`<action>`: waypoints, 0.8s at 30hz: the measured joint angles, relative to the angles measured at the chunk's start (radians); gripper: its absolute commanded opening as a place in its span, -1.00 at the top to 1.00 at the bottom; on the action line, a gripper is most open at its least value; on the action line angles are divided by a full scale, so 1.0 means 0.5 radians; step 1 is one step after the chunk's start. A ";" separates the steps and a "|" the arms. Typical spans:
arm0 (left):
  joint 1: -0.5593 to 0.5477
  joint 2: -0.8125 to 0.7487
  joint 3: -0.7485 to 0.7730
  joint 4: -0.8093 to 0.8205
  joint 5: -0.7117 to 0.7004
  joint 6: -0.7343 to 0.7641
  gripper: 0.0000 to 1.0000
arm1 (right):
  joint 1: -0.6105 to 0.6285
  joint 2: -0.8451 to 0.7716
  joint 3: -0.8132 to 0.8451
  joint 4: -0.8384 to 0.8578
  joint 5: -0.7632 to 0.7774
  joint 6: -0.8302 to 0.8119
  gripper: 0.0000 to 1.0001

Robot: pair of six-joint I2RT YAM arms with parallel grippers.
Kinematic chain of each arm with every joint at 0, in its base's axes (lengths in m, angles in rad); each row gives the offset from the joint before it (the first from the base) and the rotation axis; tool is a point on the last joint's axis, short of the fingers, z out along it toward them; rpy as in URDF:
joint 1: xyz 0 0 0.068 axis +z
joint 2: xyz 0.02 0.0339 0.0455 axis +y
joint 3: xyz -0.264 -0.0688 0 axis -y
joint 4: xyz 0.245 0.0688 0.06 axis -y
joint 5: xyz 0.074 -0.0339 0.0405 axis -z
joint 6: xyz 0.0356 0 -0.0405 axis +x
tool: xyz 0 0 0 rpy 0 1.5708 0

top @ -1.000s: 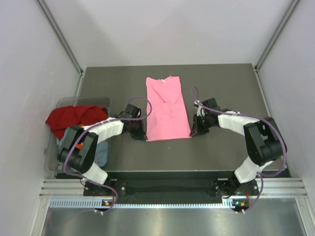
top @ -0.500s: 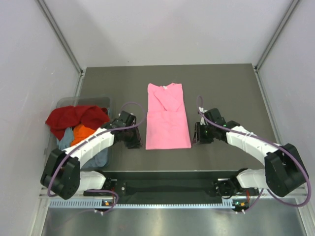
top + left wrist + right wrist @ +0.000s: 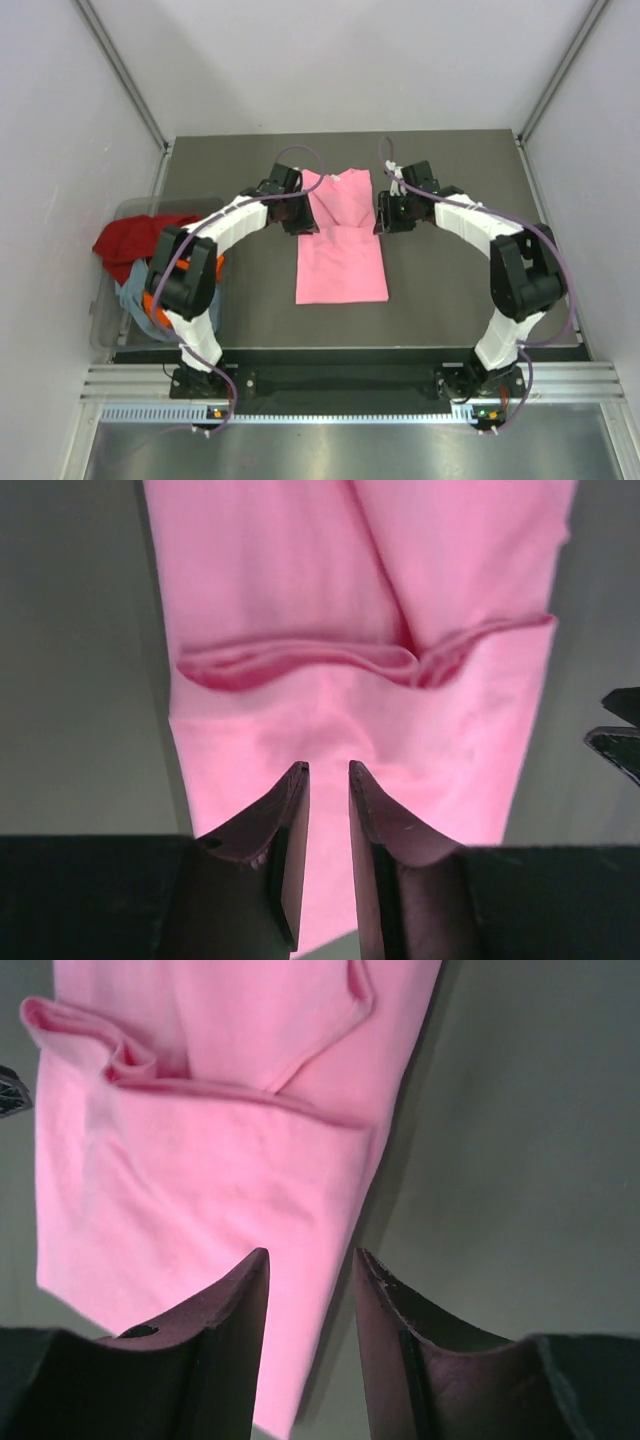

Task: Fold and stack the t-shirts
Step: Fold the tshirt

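On the left end of the bench [image 3: 450,290], the bin [image 3: 118,208] holds the dark red t-shirt [image 3: 125,240], with orange and grey-blue cloth showing below it, partly hidden by the left arm.

Your left fingers [image 3: 285,825] hang over the left long edge of the pink t-shirt [image 3: 340,265], near the middle of its length. They stand a narrow slot apart, with nothing between them.

The pink t-shirt lies in the middle of the bench as a long narrow strip, collar toward the far edge, hem folded up to the middle, sleeves turned in. The open edge of the folded-up hem crosses it just ahead of both wrists.

Your right fingers [image 3: 235,1310] straddle the right long edge opposite, somewhat wider apart and also empty.

Expect this cloth to be light and limp: it will sag between two holds, and the stacked layers may slide apart. You would do best to pinch each long edge at the layer edge across the middle, biting through every layer, and to keep both holds level as you carry the cloth.
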State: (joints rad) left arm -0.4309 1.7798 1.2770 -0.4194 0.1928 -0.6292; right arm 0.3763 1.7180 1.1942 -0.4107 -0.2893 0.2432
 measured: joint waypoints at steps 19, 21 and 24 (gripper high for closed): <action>0.133 0.500 0.270 0.047 -0.045 0.111 0.46 | -0.079 0.565 0.413 -0.049 -0.047 -0.204 1.00; 0.133 0.502 0.270 0.060 -0.061 0.111 0.46 | -0.095 0.566 0.403 -0.037 -0.038 -0.202 1.00; 0.133 0.513 0.270 0.090 -0.095 0.111 0.46 | -0.120 0.575 0.383 -0.019 -0.040 -0.201 0.94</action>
State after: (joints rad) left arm -0.3645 2.0361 1.4120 -0.3744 0.1455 -0.5739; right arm 0.3164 2.0052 1.3857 -0.4202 -0.3096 0.1425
